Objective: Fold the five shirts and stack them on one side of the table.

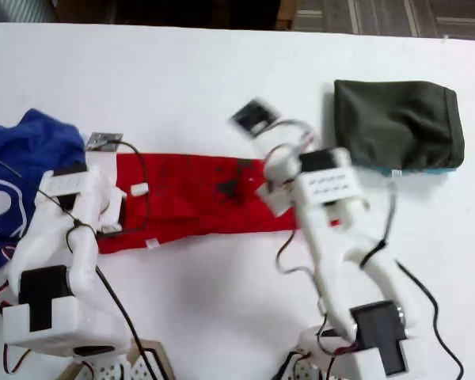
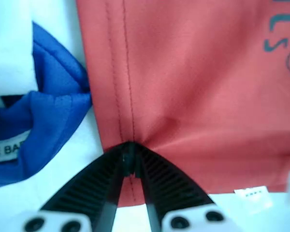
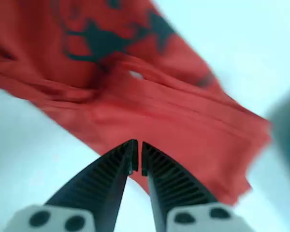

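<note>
A red shirt point(image 1: 190, 198) lies as a long band across the middle of the white table point(image 1: 182, 71). My left gripper point(image 1: 115, 212) is at its left end, shut on the stitched hem point(image 2: 130, 164). At the band's right end, my right gripper point(image 1: 265, 186) is moving above the red cloth point(image 3: 137, 153) with its fingers nearly together, near a dark print point(image 3: 101, 41). A crumpled blue shirt point(image 1: 20, 174) lies at the table's left edge, and its collar point(image 2: 43, 111) is right beside the left gripper. A folded dark green shirt point(image 1: 396, 123) rests at the back right.
A strip of light blue cloth point(image 1: 427, 170) shows under the green shirt's front edge. Both arm bases point(image 1: 55, 317) stand at the table's front edge with loose cables around them. Bare table stretches behind the red shirt and between the two arms.
</note>
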Robot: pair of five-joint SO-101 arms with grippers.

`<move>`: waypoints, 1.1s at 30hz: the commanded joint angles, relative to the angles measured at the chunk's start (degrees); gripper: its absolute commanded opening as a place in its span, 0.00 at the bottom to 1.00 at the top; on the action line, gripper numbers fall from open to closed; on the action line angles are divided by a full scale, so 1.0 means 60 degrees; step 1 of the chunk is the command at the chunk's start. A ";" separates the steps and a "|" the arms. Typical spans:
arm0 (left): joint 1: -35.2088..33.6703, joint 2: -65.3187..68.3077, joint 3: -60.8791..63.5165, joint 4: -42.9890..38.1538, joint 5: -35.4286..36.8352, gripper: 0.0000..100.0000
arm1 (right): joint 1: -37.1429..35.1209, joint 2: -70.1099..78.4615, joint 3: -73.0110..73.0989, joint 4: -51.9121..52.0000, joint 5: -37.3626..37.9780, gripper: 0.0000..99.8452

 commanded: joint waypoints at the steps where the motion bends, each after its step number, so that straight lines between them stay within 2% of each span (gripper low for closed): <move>1: 0.0029 0.0088 0.0007 -0.0381 0.0000 0.03 | -0.0784 -0.0535 0.0674 -0.1209 -0.0103 0.02; 8: 0.0029 0.0088 0.0007 -0.0381 0.0015 0.03 | -0.1311 -0.0491 0.0835 -0.2410 -0.1861 0.02; 19: 0.0029 0.0088 0.0022 -0.0381 0.0015 0.03 | -0.2132 0.1473 0.0308 -0.2484 -0.1905 0.02; 33: 0.0029 0.0088 0.0022 -0.0381 0.0015 0.03 | -0.2147 0.1341 0.0308 -0.0491 -0.1832 0.02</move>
